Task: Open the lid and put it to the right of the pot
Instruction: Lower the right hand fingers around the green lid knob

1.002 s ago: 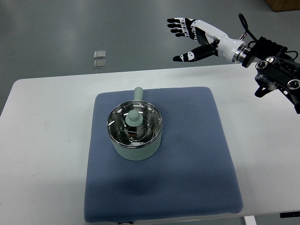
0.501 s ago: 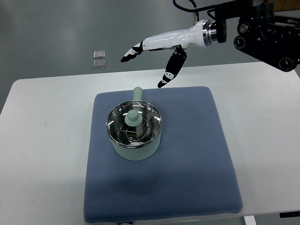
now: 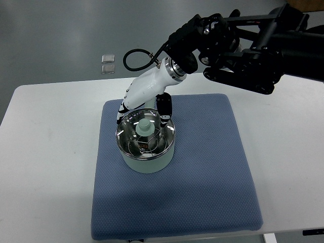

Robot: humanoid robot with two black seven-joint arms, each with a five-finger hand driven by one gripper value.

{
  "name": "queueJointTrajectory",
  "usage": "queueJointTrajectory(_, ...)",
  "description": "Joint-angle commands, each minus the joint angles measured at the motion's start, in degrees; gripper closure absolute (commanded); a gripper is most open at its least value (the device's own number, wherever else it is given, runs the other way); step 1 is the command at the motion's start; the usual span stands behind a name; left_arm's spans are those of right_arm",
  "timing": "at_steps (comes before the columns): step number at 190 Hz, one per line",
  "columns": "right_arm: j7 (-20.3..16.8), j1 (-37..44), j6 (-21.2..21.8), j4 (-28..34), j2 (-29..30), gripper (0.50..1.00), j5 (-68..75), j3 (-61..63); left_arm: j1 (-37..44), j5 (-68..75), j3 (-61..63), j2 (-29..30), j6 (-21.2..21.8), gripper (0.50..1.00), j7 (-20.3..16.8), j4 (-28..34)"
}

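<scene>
Lid [image 3: 145, 132] sits on the pot [image 3: 147, 154] at the mat's back left, knob [image 3: 145, 125] up for gripping. Right hand [image 3: 144, 107] hangs just behind it, fingers spread, holding nothing; mat's bare right side suits the set-down.

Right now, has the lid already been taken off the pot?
No, the glass lid sits on the green pot, and the right hand only reaches over its far rim.
</scene>
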Motion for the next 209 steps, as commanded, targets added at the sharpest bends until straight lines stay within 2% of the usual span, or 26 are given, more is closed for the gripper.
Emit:
queueJointTrajectory(1, 0.02, -0.1, -0.04, -0.39, 0.92, 0.597, -0.91, -0.44, 0.0, 0.0, -0.05, 0.0, 0.0, 0.5, 0.0, 0.0)
queueJointTrajectory(37, -0.24, -0.8, -1.88, -2.85, 0.92, 0.628, -2.31, -0.97, 0.0, 0.0, -0.05, 0.0, 0.0, 0.5, 0.0, 0.0)
queueJointTrajectory(108, -0.42, -1.42, -2.41, -3.38, 1.62, 0.628, -2.31, -1.67, 0.0, 0.0, -0.05, 0.0, 0.0, 0.5, 0.0, 0.0)
queueJointTrajectory(131, -0.69, -2.91, -4.17, -6.37, 3.29, 0.626, -2.31, -1.67, 0.0, 0.0, -0.05, 0.0, 0.0, 0.5, 0.0, 0.0)
queueJointTrajectory(156, -0.77, -3.53, -4.87, -6.89, 3.38, 0.626, -2.31, -1.67, 0.0, 0.0, -0.05, 0.0, 0.0, 0.5, 0.0, 0.0)
queueJointTrajectory(209, -0.07, -3.53, -4.52, -6.81, 3.38, 0.628, -1.08, -1.41, 0.0, 0.0, -0.05, 0.0, 0.0, 0.5, 0.0, 0.0)
